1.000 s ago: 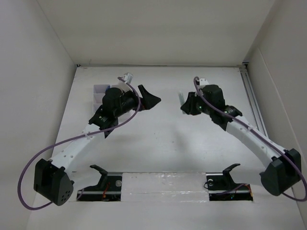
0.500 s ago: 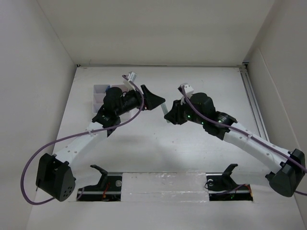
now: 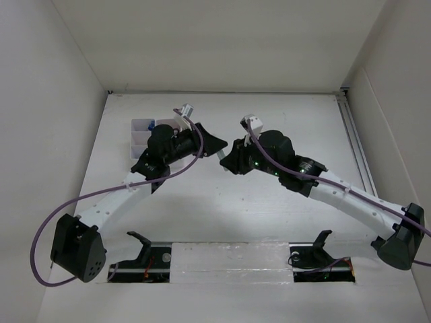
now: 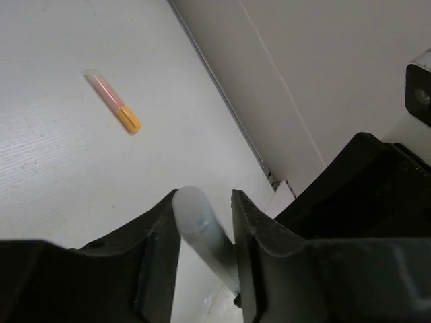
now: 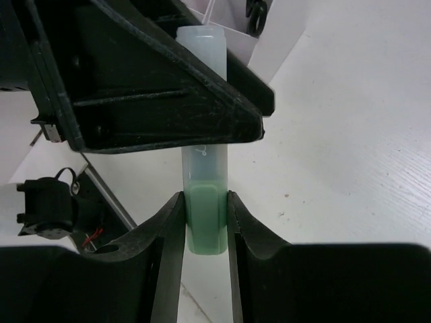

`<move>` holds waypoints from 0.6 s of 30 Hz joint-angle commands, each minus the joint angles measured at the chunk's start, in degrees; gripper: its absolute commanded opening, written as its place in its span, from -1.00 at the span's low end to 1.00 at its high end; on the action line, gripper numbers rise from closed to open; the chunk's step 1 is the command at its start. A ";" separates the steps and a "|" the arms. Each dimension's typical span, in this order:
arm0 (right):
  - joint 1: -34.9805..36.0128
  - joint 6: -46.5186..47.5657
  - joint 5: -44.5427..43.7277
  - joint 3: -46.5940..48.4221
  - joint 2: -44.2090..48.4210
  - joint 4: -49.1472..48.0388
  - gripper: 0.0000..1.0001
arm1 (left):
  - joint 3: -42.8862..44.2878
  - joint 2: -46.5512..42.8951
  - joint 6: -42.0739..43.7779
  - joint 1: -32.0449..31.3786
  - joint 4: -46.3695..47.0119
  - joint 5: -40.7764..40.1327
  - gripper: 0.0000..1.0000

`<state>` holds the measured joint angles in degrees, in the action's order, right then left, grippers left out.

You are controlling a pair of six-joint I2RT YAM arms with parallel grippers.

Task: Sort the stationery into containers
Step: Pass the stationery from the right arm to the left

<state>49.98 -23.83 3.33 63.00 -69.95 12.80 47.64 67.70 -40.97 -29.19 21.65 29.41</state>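
A green marker (image 5: 204,219) with a clear cap hangs in the air over the middle of the table, and both grippers are on it. My right gripper (image 5: 204,198) is shut on its green body. My left gripper (image 4: 205,200) is shut across the clear cap (image 4: 200,225). In the top view the two grippers meet tip to tip, the left gripper (image 3: 217,147) coming from the left. An orange marker (image 4: 113,102) lies on the table further off. The white organizer (image 3: 142,136) stands at the back left, partly behind the left arm.
A black scissors handle (image 5: 256,17) shows inside the organizer (image 5: 225,30) just behind the left gripper. Something blue (image 3: 159,124) sits in a back compartment. White walls close in the table on the left, back and right.
My right arm swung left, carrying the green marker to the left gripper. The left gripper, wide open before, closed on the marker's clear cap.
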 commanded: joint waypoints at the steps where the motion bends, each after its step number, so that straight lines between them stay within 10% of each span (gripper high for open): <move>1: 2.05 -0.42 0.09 2.74 0.52 -4.18 -1.00 | 1.22 -0.29 0.89 0.19 0.76 -2.16 -0.46; 4: 3.37 -0.42 -0.51 2.74 -0.62 -4.18 -1.00 | 1.85 -0.29 0.89 0.19 0.76 -3.30 -1.00; 6: 3.37 0.10 -0.52 2.74 -0.62 -4.18 -0.96 | 2.46 -0.82 0.89 0.19 -0.02 -5.49 -1.00; 7: 3.37 0.10 -0.52 2.22 -0.62 -4.18 -0.74 | 3.07 -1.77 0.89 0.19 -0.03 -6.81 -1.00; 8: 3.37 0.80 -1.30 2.21 -0.62 -4.79 0.03 | 3.08 -3.26 1.41 0.19 -0.99 -8.47 -1.00; 9: 3.37 0.81 -2.96 1.43 -0.10 -4.80 0.36 | 3.08 -4.15 1.42 0.19 -3.26 -13.36 -1.00; 12: 3.37 1.42 -7.10 -0.24 1.83 -4.80 0.99 | 3.69 -7.48 4.05 0.19 -8.62 -23.05 -1.00; 18: 2.76 1.94 -13.96 -2.80 5.52 -0.67 1.00 | 3.16 -9.61 3.18 0.19 -16.80 -46.78 -1.00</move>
<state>52.95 -22.79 -5.74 60.82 -67.13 12.25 48.75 59.13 -38.37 -29.15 9.37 -2.28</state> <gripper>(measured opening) 0.995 0.141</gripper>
